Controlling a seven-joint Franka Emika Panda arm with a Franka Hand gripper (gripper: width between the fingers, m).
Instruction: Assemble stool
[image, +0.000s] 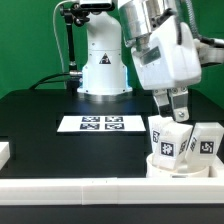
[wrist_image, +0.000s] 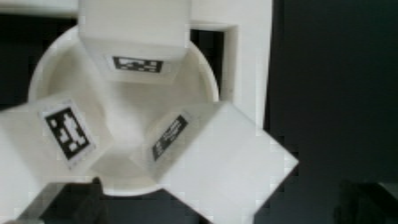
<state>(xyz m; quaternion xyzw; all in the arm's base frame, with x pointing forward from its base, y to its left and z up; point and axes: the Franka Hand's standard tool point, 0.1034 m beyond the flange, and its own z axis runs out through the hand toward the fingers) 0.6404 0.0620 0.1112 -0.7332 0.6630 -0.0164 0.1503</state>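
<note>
The stool's round white seat (image: 186, 168) lies dish-up at the exterior view's right, near the front rail. Three white block legs with marker tags stand in it: one on the exterior view's left (image: 165, 142), one on its right (image: 207, 141) and one behind (image: 183, 128). My gripper (image: 175, 108) hangs just above the rear leg with its fingers apart and nothing between them. The wrist view looks down into the seat (wrist_image: 68, 70), where the three tagged legs (wrist_image: 139, 45) (wrist_image: 63, 130) (wrist_image: 222, 150) lean outward. My fingertips show there at the bottom left and right.
The marker board (image: 100, 124) lies on the black table in front of the robot base (image: 103, 65). A long white rail (image: 80, 190) runs along the front edge, and a white piece (image: 4, 152) sits at the exterior view's left edge.
</note>
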